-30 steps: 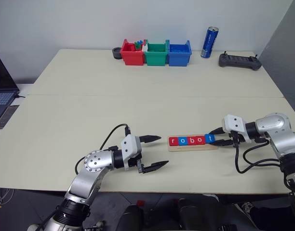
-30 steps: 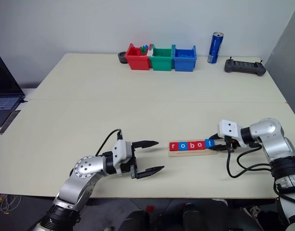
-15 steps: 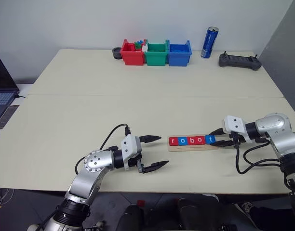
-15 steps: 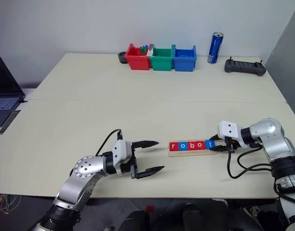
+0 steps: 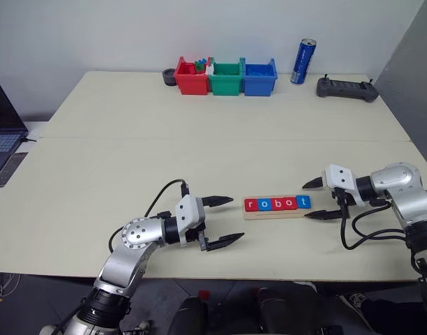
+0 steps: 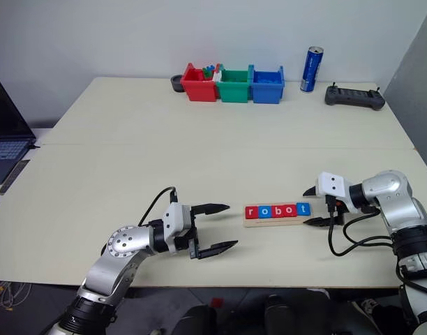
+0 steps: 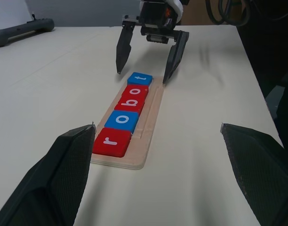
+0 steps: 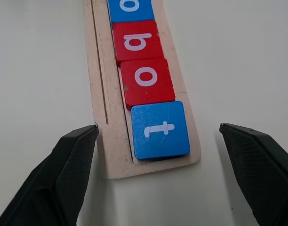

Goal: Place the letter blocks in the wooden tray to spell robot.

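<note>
Pale wood of the wooden tray (image 5: 278,209) lay near the worktop's front edge, right of centre, the five letter blocks (image 5: 277,203) seated in it reading r-o-b-o-t. My right gripper (image 5: 318,199) stood spread wide just off the blue t (image 8: 159,128), holding nothing; my left gripper (image 5: 221,221) was also spread and empty. I judged a straight retreat safest, so neither fingertip would clip the end tile.

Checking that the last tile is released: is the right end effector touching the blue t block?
Apart. In the right wrist view the blue t block lies in the wooden tray, with bare table between it and both fingers.
</note>
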